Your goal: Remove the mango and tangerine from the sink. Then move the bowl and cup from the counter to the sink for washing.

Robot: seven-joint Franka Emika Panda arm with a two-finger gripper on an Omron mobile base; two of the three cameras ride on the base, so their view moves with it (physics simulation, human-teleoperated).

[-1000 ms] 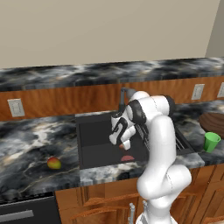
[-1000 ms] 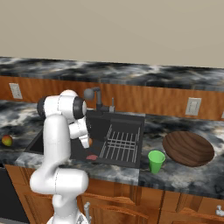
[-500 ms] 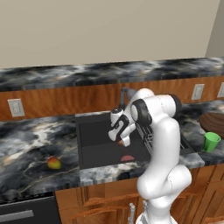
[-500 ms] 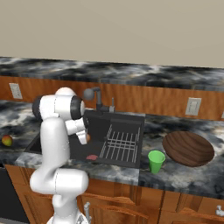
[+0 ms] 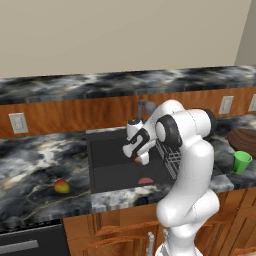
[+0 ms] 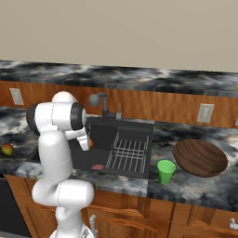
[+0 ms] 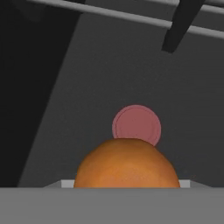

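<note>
The mango (image 5: 61, 186) already lies on the tabletop (image 5: 35, 165) left of the sink (image 5: 107, 155), so the first fruit looks done. The claw (image 5: 138, 159) is clamped on the tangerine (image 7: 127, 164), held above the sink floor, not yet set down. The bowl (image 6: 200, 157) and the cup (image 6: 165, 171) wait on the tabletop's right side, untouched.

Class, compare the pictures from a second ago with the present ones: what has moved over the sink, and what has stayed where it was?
The gripper, shut on the tangerine, has risen a little above the sink floor and drifted toward the mango's side. The grip has not changed. The mango on the counter, the bowl and the cup stayed put.
</note>
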